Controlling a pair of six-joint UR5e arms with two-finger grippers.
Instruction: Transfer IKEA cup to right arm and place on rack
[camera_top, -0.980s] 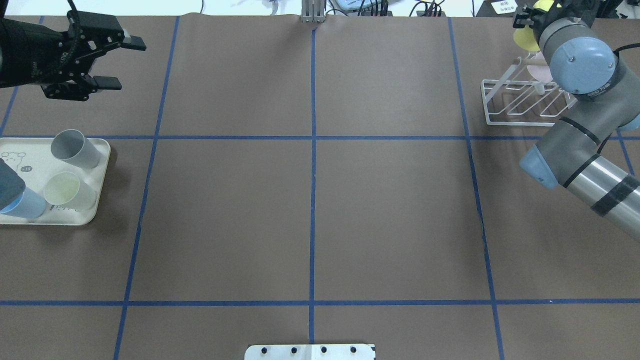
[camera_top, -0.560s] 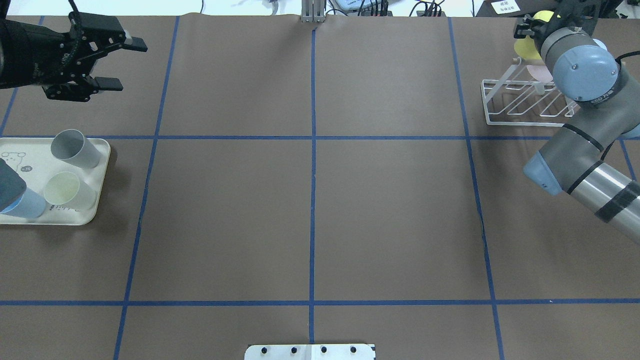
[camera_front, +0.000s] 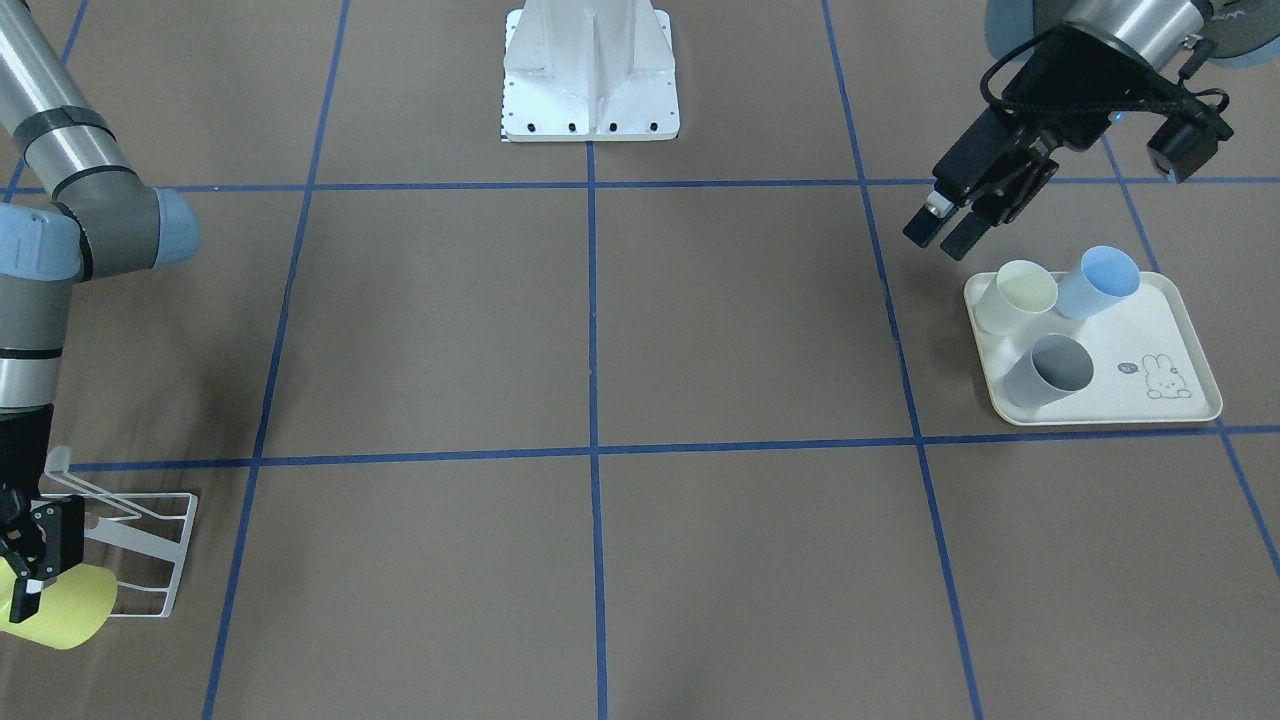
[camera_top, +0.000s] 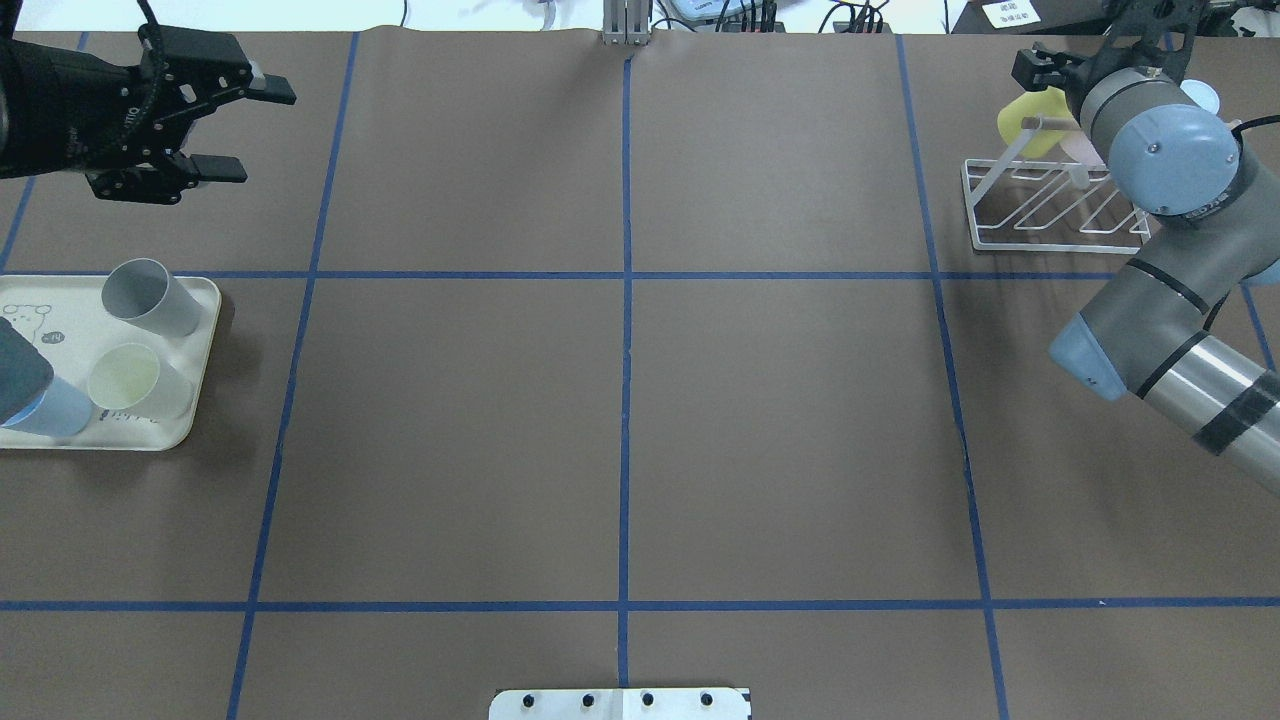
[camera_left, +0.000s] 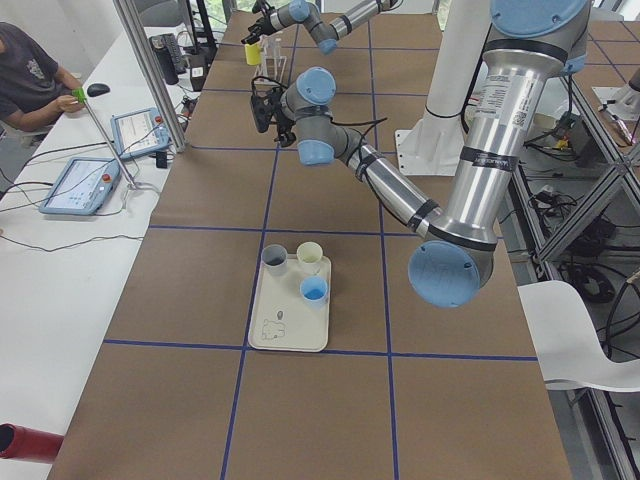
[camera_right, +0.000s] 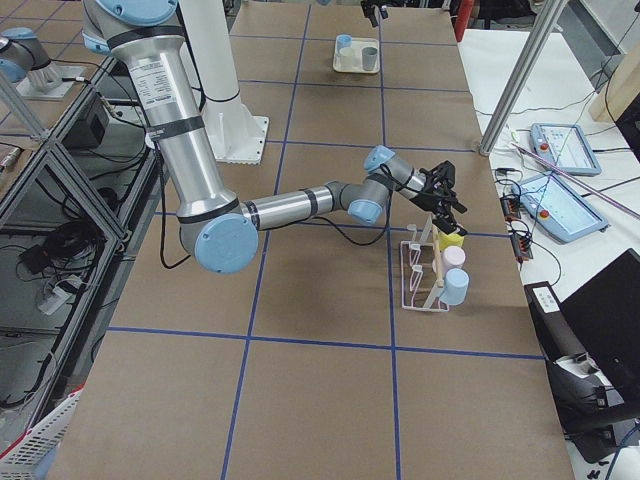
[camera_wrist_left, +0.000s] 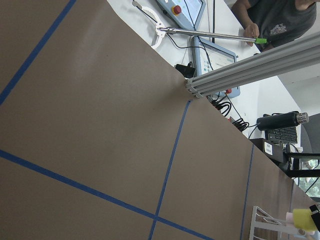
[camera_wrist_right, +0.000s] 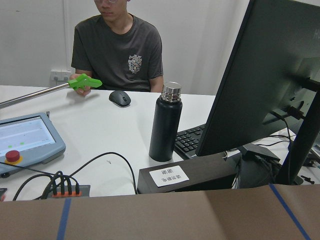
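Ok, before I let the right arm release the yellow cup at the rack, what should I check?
1. Right gripper grips the yellow cup: ok, a finger lies across its wall.
2. Cup seated on a prong of the rack: cannot tell; it sits at the rack's end.
3. Clearance from the pink cup already on the rack: cannot tell.
4. Left gripper out of the way: ok, open and empty, far across the table.
5. Three cups on the tray undisturbed: ok.

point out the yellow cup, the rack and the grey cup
yellow cup (camera_top: 1028, 120), overhead view, its side wall
rack (camera_top: 1052, 243), overhead view, near base wire
grey cup (camera_front: 1052, 368), front-facing view, its rim
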